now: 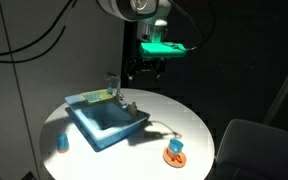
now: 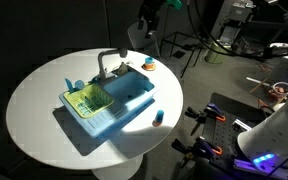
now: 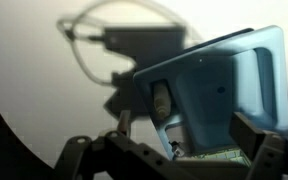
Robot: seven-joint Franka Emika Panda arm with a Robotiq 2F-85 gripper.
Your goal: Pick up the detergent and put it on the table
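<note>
At the left of the table [image 1: 189, 125] you have a small blue cup [image 1: 62, 142]. Next comes the blue tray [image 1: 109, 125]. In the wrist view the detergent [image 3: 162, 100] sits inside it, pale against the blue. Your claw [image 1: 144, 68] hangs well above the table, spread wide, gripping nothing. At far right stands an orange-and-blue round thing [image 1: 174, 150].

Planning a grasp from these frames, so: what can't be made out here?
- Detergent: wrist view, only a pale blur at the tray's edge; visible but too small to make out in detail in both exterior views.
- Pincer: in an exterior view, dark against a dark background, fingertips indistinct.
- Tray's inside: wrist view, shadowed and partly hidden by the gripper.
</note>
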